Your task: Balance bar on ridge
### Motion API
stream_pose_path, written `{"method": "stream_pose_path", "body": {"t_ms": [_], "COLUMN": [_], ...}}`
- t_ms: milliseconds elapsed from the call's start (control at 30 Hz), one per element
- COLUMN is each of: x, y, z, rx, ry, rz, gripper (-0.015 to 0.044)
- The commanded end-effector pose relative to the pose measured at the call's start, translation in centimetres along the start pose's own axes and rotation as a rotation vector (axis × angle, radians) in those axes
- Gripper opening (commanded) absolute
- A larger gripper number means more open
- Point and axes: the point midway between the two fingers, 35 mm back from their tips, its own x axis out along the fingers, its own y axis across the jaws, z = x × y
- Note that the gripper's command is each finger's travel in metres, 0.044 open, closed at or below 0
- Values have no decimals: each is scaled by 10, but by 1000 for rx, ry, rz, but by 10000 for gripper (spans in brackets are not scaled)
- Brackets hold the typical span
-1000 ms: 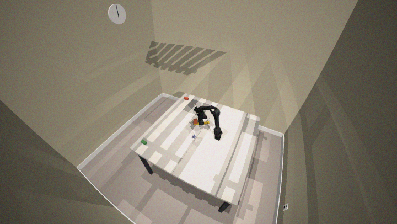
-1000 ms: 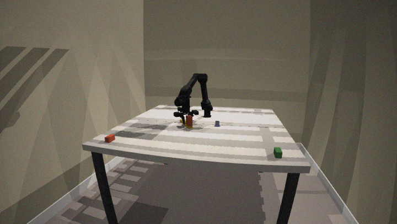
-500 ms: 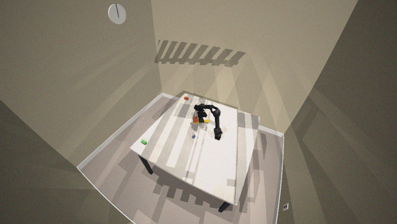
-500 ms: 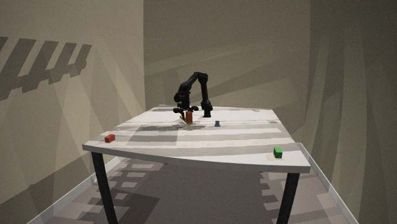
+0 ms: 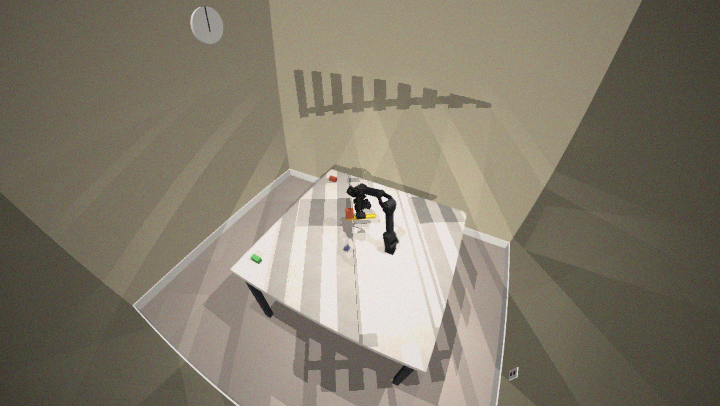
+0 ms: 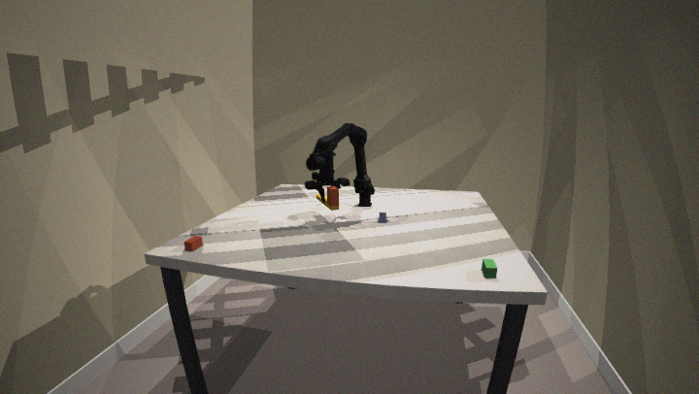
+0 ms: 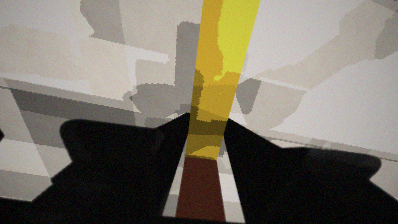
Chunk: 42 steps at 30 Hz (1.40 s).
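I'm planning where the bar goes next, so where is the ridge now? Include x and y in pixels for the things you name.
In the exterior view, the blue ridge point(image 5: 346, 248) point(image 6: 382, 217) stands on the table, just right of the arm's base point(image 5: 390, 247) point(image 6: 365, 199).

Smooth matt yellow bar point(image 5: 370, 215) point(image 6: 334, 207) point(image 7: 220, 60)

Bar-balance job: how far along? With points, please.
Done: the gripper point(image 5: 361, 216) point(image 6: 322, 199) point(image 7: 207, 119) is shut on the yellow bar point(image 5: 370, 216) point(image 6: 320, 198) point(image 7: 220, 65), near the end carrying an upright red block point(image 5: 349, 213) point(image 6: 332, 196) point(image 7: 201, 190).
In hand: moving the bar; it looks clear of the table point(image 5: 393, 297) point(image 6: 416, 274).
Left: set it level across the ridge, probably the small blue piece point(image 5: 346, 248) point(image 6: 382, 217), then release.
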Motion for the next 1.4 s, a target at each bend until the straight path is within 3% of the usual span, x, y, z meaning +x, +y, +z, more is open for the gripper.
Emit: {"method": "stream_pose_path", "body": {"t_ms": [0, 200, 1367], "x": [-14, -18, -19], "y": [0, -4, -104], "z": [0, -3, -71], "rx": [4, -55, -1444], "ry": [6, 6, 5], "rz": [17, 17, 16], "gripper": [0, 0, 0]}}
